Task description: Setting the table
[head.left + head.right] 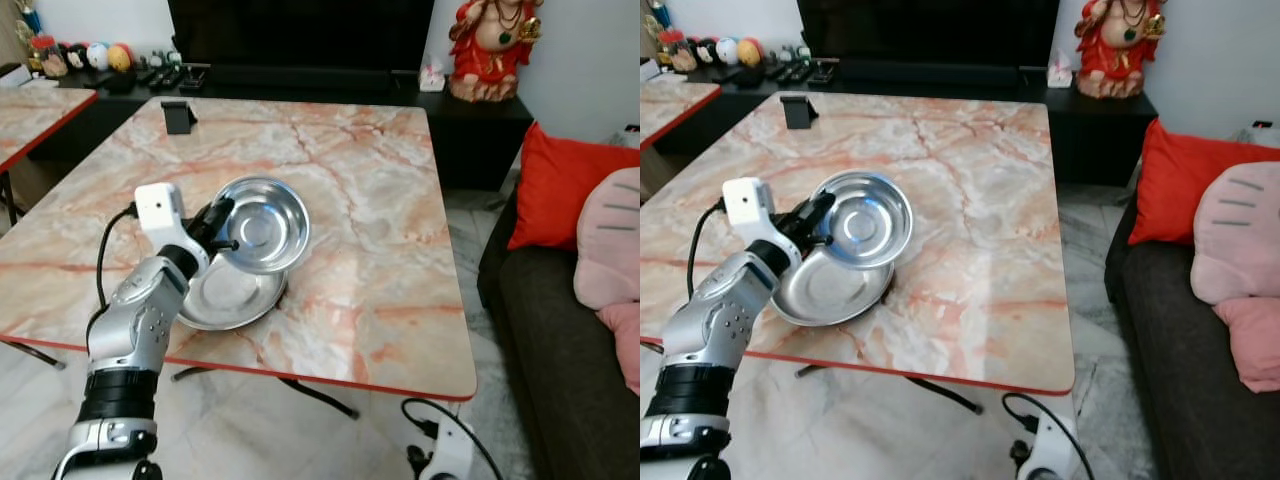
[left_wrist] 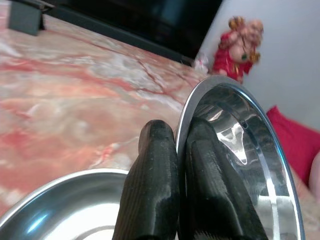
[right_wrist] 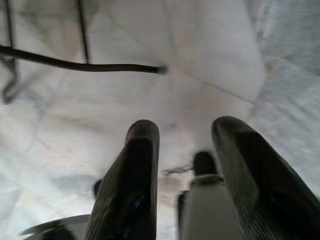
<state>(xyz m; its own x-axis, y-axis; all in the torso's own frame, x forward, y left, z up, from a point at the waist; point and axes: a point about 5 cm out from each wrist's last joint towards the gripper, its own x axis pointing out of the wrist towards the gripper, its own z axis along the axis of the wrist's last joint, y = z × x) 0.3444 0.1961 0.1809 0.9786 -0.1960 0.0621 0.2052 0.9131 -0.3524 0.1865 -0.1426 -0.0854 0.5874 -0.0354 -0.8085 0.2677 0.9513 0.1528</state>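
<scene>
Lowering one shiny bowl into another, by the look of it. Left end effector (image 1: 224, 230) pinching the rim of the top bowl (image 1: 262, 222), one finger inside and one outside, squeezed tight on the thin metal. Top bowl tipped up on its edge, held above the bottom bowl (image 1: 228, 293) and partly over it. Bottom bowl sitting flat on the marble counter (image 1: 370, 200), near the front edge with the red trim. Seen close in the left wrist view: fingers (image 2: 152, 185) shut on the rim, with the bottom bowl just below.

Right end effector (image 3: 182, 175) hanging low by the floor, fingers spread apart, holding nothing.

Probably the step of stacking the two bowls, so one sits inside the other. Next, likely, bringing the top bowl down into the bottom one, right where it sits on the counter. Calls for tipping it level first, then lowering it slowly before letting go. Thin, slippery rim, so a careful, steady hold needed.

Small black stand (image 1: 178, 116) at the far end of the counter, well out of the way.
</scene>
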